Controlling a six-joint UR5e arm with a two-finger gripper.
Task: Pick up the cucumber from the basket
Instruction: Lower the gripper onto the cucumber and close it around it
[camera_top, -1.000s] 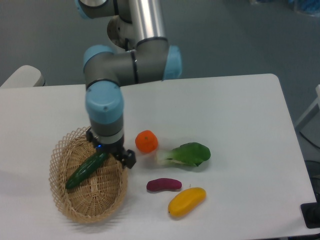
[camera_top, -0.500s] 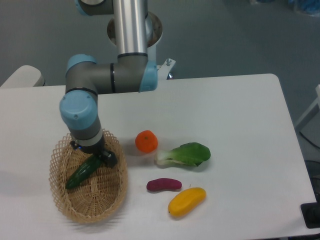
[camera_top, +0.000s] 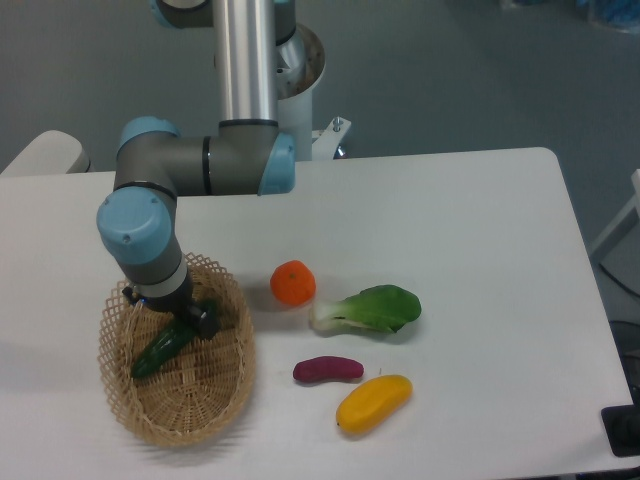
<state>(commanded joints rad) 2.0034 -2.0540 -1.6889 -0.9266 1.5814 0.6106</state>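
White table (camera_top: 470, 230), wicker basket (camera_top: 215, 405), glossy dark-green cucumber (camera_top: 160, 347)

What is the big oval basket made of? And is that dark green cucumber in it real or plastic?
The light tan oval basket looks like woven wicker: thin strands cross in a weave, with an open lattice rim and a matte finish. The slim dark green cucumber has smooth, slightly shiny skin; it could be plastic, but from this view I cannot tell for sure.

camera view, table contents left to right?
basket with the cucumber in it, under the tool → orange → purple eggplant → bok choy and yellow mango, which overlap in left-right span, mango nearer the camera.
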